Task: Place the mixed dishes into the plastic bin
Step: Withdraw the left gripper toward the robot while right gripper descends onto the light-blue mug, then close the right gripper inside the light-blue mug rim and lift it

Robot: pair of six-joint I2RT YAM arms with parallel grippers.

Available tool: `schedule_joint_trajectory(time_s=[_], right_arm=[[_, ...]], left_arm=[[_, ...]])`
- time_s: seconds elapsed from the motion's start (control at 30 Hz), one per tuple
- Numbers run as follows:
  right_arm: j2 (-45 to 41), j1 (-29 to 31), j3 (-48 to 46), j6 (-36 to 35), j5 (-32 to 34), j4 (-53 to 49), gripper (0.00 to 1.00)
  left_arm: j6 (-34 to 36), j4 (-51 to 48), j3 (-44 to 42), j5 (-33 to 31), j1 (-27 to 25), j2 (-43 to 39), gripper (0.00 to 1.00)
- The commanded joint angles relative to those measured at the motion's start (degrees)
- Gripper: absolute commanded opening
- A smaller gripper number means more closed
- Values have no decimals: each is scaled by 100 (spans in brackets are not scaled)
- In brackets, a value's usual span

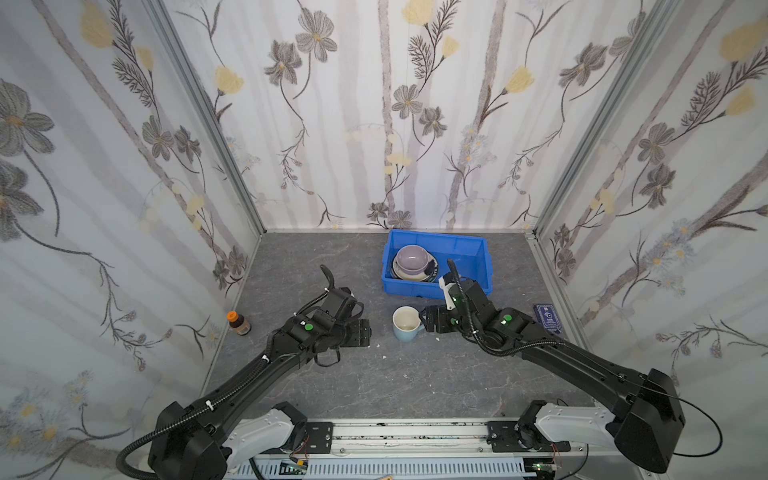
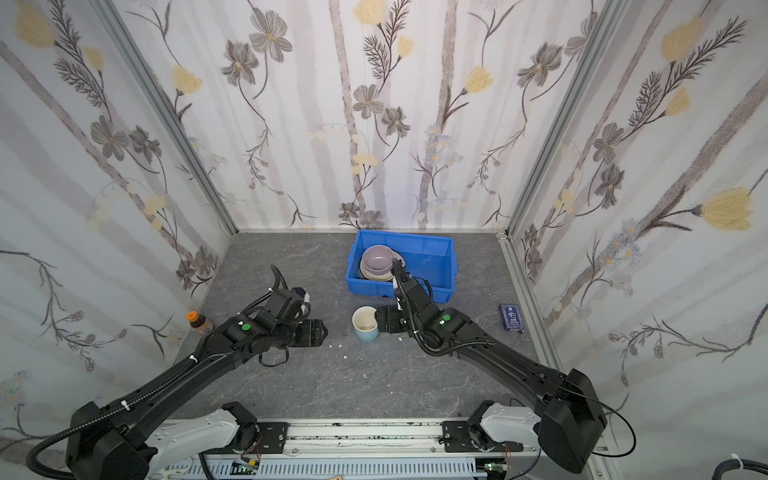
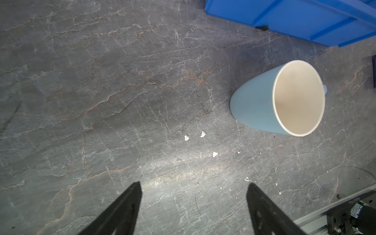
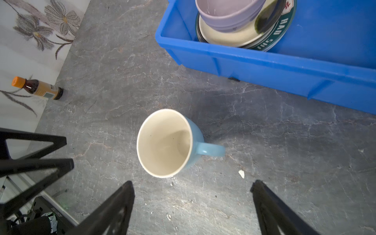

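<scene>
You have the lilac round bowl [image 1: 411, 257] and stacked plates [image 4: 234, 38] in the bright blue plastic bin [image 1: 415, 287]. 1 light-blue mug [image 4: 164, 142] remains upright on the grey surface [image 1: 374, 382], between your left tool [image 3: 194, 184] and right tool [image 4: 193, 182], both released and empty.

Matte black left arm [image 1: 249, 374] and right arm [image 1: 582, 361], white shoulder housings [image 1: 257, 430] on a silver rail [image 1: 415, 434], green dot [image 1: 308, 326] atop each wrist, ribbed black cable conduit [image 1: 137, 440] with white zip ties [image 1: 209, 405], left gripper [image 3: 194, 184] and right gripper [image 4: 193, 182] with slim black fingers [image 4: 114, 211], triangular cut-outs
</scene>
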Motion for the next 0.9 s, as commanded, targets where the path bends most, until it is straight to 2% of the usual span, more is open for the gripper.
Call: schedule_joint_trajectory(time_s=[0.0, 0.47, 0.73, 0.83, 0.87], right_arm=[[382, 25, 443, -256, 210, -238, 86], [1802, 25, 1357, -549, -133, -578, 58], [2517, 25, 1920, -770, -304, -938, 55], [2690, 25, 1981, -835, -358, -1008, 51], [2740, 19, 1998, -857, -357, -1041, 48]], left_arm=[[-97, 128, -146, -116, -2, -177, 100], [-268, 328, -390, -371, 1, -376, 100], [-294, 355, -427, -502, 5, -450, 100], [-286, 370, -426, -502, 2, -415, 100], [-280, 382, -424, -496, 2, -393, 100]])
